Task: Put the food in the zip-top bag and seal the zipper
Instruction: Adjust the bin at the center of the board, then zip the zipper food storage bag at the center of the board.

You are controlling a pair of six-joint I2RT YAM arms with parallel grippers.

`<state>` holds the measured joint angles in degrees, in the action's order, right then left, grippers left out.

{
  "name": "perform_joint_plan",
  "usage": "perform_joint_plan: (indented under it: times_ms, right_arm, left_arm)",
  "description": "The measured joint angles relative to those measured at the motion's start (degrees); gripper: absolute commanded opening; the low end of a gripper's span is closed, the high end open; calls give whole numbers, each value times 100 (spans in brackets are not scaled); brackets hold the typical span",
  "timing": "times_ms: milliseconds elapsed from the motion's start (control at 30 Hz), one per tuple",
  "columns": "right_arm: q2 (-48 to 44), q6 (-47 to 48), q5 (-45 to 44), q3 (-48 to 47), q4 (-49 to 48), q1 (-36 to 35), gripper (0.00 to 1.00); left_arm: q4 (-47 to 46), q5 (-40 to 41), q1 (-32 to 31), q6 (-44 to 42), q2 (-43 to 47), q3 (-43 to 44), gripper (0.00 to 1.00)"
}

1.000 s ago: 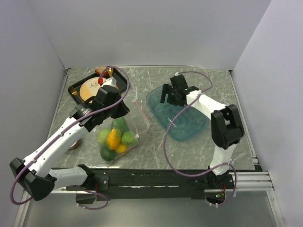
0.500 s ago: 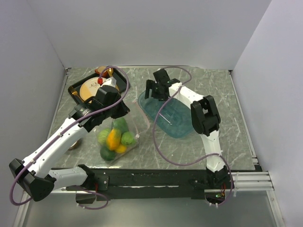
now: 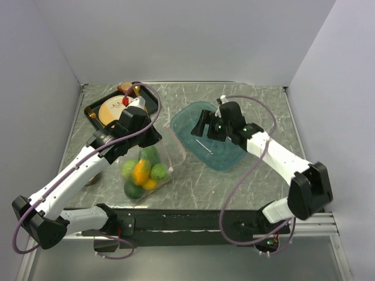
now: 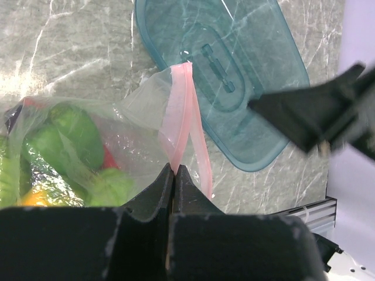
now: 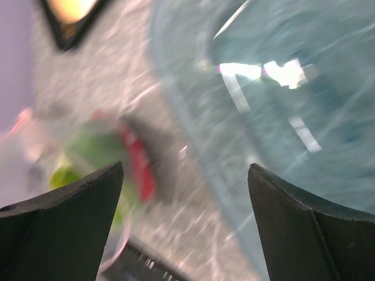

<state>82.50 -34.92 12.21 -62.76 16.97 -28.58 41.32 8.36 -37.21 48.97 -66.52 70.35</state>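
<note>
The zip-top bag (image 3: 146, 170) lies on the table left of centre, with green, yellow and orange food (image 3: 140, 172) inside. In the left wrist view the food (image 4: 76, 137) shows green with a bit of red through the clear plastic. My left gripper (image 4: 173, 168) is shut on the pink zipper (image 4: 183, 111) at the bag's mouth, which is held raised. From above, the left gripper (image 3: 156, 139) sits over the bag's far edge. My right gripper (image 3: 203, 126) hangs open and empty over the left part of the teal tub (image 3: 228, 155). Its wrist view is blurred; the right gripper (image 5: 184, 175) faces the bag and a red piece (image 5: 137, 164).
A black tray (image 3: 94, 111) holding a round wooden item stands at the back left. The teal tub (image 4: 234, 76) lies just right of the bag's mouth. Grey walls close in the table on the left, back and right.
The right arm has swung its elbow out to the right, and its open gripper has come from the tub's far left rim to above the tub's left part. The left arm has stayed still.
</note>
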Motion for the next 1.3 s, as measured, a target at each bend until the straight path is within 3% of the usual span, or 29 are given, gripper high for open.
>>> perform_joint_plan:
  times_ms: [167,433,533,567,633,667,767,867,1100,1200,1233,1300]
  right_arm:
    - [-328,-251,409,433,-334,-529,92]
    - [225,-343,761,273,-588,-767,87]
    - [522,-339,879,61,-643,-780,76]
    - [605,-334,931,-7,-669,-782,64]
    - [745,-330,1045,-92,-765,-782,54]
    - [800,-339,1126,-114,-844,-782,39]
    - [955,-350,1296,-179,-992,-782,11]
    - [1001,-398,1364,-181,-1086,-782,0]
    - [748,-837,739,330,-1703,-680,0]
    - [789,-975,632,330,-1777,-612,0]
    - [791,-1036,588,330,-1827,-610,0]
    - [791,-1106,498,330,-1943,-610,0]
  left_arm:
    - [-13,-22,0,-2,-2,0,1]
    - [-59,-168,-11,-2,-4,-46,3]
    - [-105,-254,-11,-4,-4,-105,3]
    - [-120,-282,-13,-4,-4,-118,3]
    - [-149,-354,-15,-13,-4,-136,2]
    - [-168,-413,-15,-22,-4,-155,2]
    - [-175,-538,-28,-28,-13,-173,4]
    - [-216,-682,-42,-74,-74,-173,6]
    - [-428,-1099,-262,-275,-260,-350,15]
    - [-417,-1215,-463,-330,-328,-474,29]
    - [-411,-1224,-549,-337,-380,-479,44]
    - [-413,-1202,-730,-358,-455,-479,57]
